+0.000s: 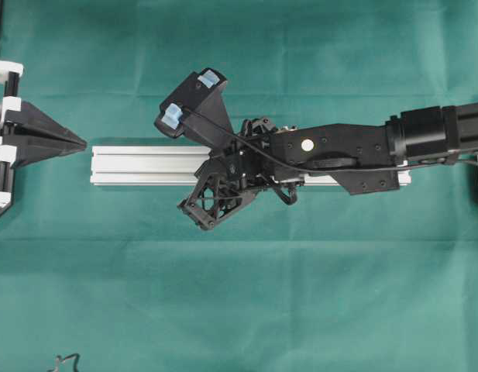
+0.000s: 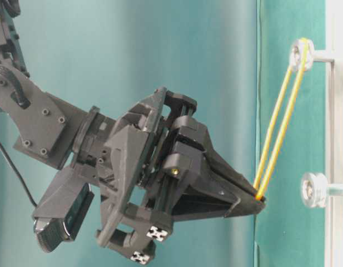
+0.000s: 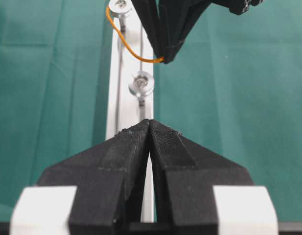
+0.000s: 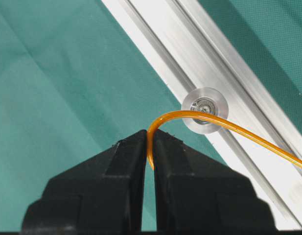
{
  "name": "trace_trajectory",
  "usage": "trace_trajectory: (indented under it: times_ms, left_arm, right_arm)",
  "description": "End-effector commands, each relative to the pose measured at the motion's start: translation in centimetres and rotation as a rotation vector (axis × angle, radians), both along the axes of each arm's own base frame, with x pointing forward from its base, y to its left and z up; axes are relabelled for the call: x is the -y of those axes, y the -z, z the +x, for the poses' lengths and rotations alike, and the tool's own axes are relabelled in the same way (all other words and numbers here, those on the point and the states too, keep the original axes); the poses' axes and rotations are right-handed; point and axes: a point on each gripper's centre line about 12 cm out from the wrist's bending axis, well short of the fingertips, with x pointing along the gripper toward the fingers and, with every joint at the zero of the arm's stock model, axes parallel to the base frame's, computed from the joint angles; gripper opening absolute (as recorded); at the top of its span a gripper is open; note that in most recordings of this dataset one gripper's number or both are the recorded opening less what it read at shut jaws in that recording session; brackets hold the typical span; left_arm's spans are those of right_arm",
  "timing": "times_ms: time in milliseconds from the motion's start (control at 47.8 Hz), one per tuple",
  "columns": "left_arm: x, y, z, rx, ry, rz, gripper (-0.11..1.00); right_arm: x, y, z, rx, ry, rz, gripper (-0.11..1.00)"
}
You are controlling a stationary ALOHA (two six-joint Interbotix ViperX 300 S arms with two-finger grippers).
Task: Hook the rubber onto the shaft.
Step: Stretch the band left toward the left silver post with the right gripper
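The rubber (image 2: pixel 279 122), a thin orange loop, hangs on the far shaft (image 2: pixel 301 54) and is stretched taut toward the near shaft (image 2: pixel 314 190). My right gripper (image 4: pixel 151 134) is shut on the loop's free end, its tip just beside the near shaft's silver disc (image 4: pixel 205 108). In the right wrist view the rubber (image 4: pixel 248 132) crosses over that disc. Both shafts stand on the silver rail (image 1: pixel 146 165). My left gripper (image 1: pixel 76 143) is shut and holds nothing, a short way off the rail's left end. In the left wrist view it (image 3: pixel 150 123) points along the rail at the near shaft (image 3: pixel 141 83).
A green cloth (image 1: pixel 239 310) covers the table. The right arm (image 1: pixel 331 151) lies over the rail's right half. A small black object (image 1: pixel 64 360) sits at the bottom left edge.
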Motion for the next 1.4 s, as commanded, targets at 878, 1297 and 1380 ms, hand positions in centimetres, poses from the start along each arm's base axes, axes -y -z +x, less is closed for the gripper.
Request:
trace_trajectory:
  times_ms: [878,1297,1380]
  left_arm:
    - [0.1,-1.1,0.3,0.026,0.003,0.003,0.00]
    - [0.0,-1.1,0.3,0.028,0.004,0.006,0.00]
    - [0.0,-1.2,0.3,0.029,0.002,0.003,0.00]
  right_arm:
    - [0.7,0.5,2.1,0.087,0.004,-0.001,0.07]
    - [1.1,1.1,2.4,0.093,0.007,-0.005,0.07]
    - [1.2,1.2,2.5,0.098,0.010,-0.003,0.07]
